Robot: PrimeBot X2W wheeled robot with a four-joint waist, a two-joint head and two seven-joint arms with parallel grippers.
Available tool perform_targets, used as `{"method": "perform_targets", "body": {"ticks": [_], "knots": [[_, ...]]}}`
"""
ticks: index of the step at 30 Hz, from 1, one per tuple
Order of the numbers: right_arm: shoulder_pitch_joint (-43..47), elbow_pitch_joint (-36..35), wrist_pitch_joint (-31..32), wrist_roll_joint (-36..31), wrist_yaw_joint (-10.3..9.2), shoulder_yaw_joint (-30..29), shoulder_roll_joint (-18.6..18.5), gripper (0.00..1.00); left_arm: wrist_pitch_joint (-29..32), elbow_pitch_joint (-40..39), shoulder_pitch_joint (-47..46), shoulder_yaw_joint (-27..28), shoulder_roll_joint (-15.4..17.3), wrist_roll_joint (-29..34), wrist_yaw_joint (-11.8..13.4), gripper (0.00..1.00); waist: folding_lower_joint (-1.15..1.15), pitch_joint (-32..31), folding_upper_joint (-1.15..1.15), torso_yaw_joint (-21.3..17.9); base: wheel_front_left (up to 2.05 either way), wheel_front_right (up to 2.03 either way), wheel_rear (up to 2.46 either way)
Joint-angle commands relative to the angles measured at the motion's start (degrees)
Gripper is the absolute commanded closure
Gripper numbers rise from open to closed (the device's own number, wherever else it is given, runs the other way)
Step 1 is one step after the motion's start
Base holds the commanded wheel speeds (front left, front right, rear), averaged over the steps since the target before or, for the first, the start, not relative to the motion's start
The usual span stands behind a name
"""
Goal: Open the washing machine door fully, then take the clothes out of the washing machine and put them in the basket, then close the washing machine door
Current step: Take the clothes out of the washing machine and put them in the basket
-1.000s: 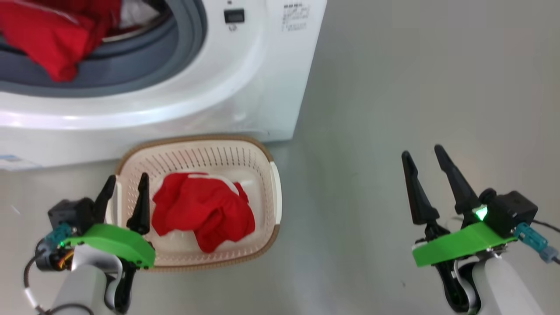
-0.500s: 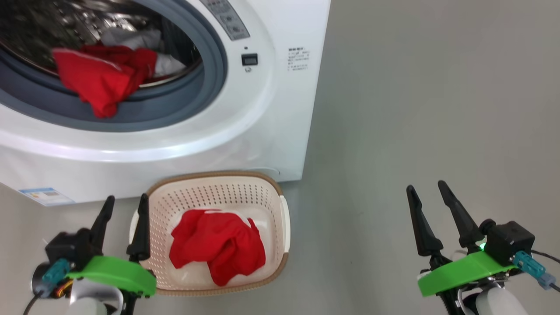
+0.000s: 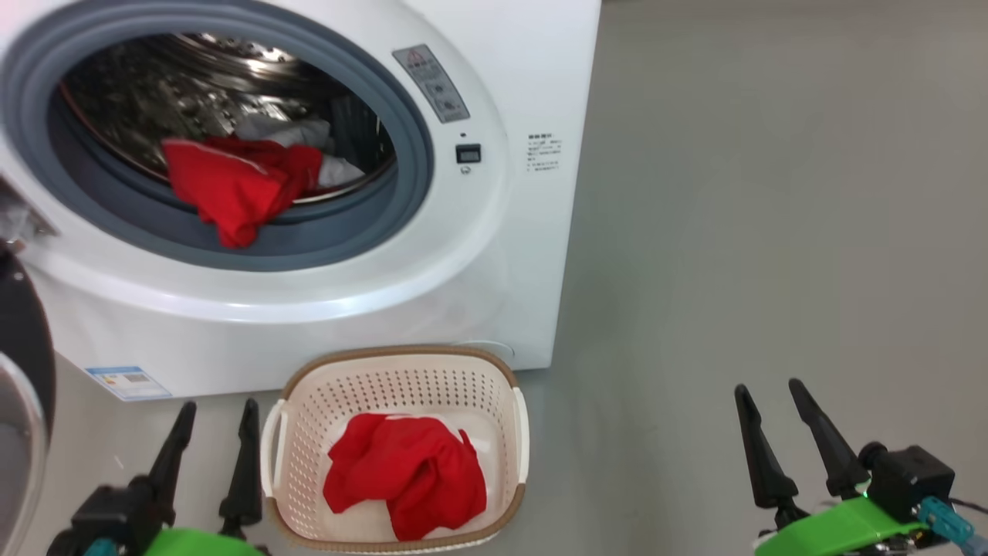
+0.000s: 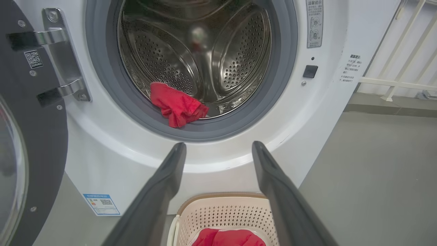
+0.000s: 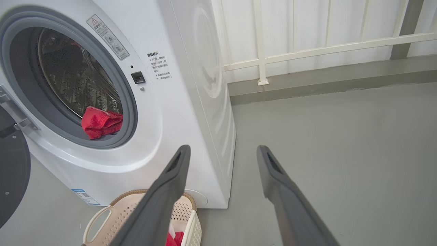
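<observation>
Camera tilted up onto washer [image 3: 494,255]; both grippers moved up too. Left gripper [image 3: 218,405] and right gripper [image 3: 768,386] spread, empty. Red clothes [image 3: 405,483] in basket [image 3: 401,354] in front of washer; second garment [image 3: 231,189] on washer's seal, likely next grab.

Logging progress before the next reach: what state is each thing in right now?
Round black-rimmed glass washing machine door: swung open.
White front-loading washing machine: red fabric clothes inside, draped over grey gasket.
Cream perforated plastic basket: holds crumpled red garment.
Left gripper: open, empty.
Right gripper: open, empty.
</observation>
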Motion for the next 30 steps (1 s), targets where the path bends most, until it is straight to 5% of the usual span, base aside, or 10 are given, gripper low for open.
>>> {"method": "perform_targets", "body": {"ticks": [1, 13, 30], "knots": [[0.44, -1.69, -0.37, 0.25, 0.28, 0.92, -0.82, 0.0, -0.47, -2.59, 1.01, 2.41, 0.74, 0.65, -0.32, 0.0, 0.0, -1.38, 0.0, 0.77, 0.0, 0.0, 0.0], [3.84, -2.53, -0.37, 0.49, 0.28, 0.29, -1.22, 0.0, -0.47, -8.98, 9.23, 5.91, -1.26, 1.8, -0.32, 0.0, 0.0, -2.95, 0.0, 1.09, 0.0, 0.0, 0.0], [2.47, -2.95, -0.37, 0.09, 0.28, -0.09, -0.93, 0.0, -0.47, -8.23, 6.39, 5.12, -1.8, 2.75, -0.32, 0.0, 0.0, -0.2, 0.0, 0.82, 0.0, 0.0, 0.0]]}}
